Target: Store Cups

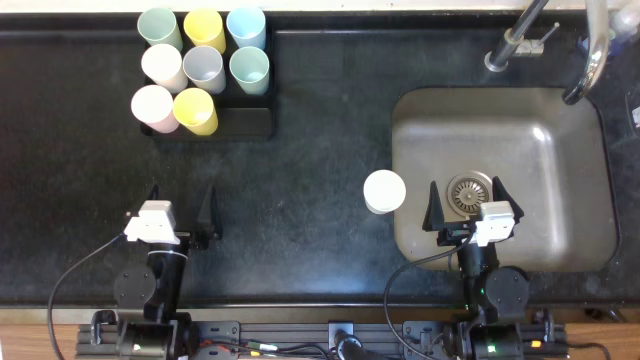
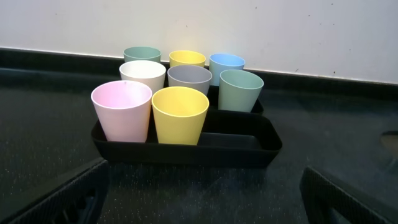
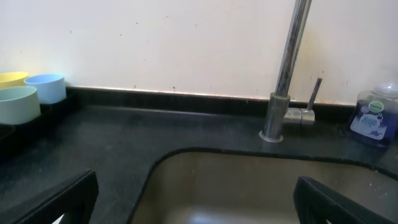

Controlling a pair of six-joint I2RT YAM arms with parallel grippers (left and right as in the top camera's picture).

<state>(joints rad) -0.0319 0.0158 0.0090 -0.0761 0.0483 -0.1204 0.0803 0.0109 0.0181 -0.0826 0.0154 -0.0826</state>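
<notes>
While both arms stood at the near edge of the desk [image 1: 300, 200], the left claw [image 1: 181, 200] hung with its fingers spread wide and gripped nothing, facing the black tray [image 1: 262, 125] across a broad run of dark surface. The tray sat close to the desk's back edge, well apart from the sink [image 1: 560, 110]. It held eight upright cups: pale green [image 1: 160, 27], yellow [image 1: 204, 28] and blue [image 1: 246, 27] along the back, white [image 1: 163, 65], grey [image 1: 204, 67] and green [image 1: 249, 69] in the middle, pink [image 1: 153, 105] and a second yellow [image 1: 195, 110] in front. Its near right corner lay open beside that yellow cup.

A lone white cup [image 1: 384, 191] stood on the desk just beside the sink's left rim, with the right claw [image 1: 468, 200] near it. That claw was likewise spread and held nothing, standing at the basin's near left part by the drain [image 1: 468, 193]. The tap [image 3: 287, 68] rose behind the basin's back rim. At the wall beside it, a blue soap bottle [image 3: 373, 118] carried a printed label.
</notes>
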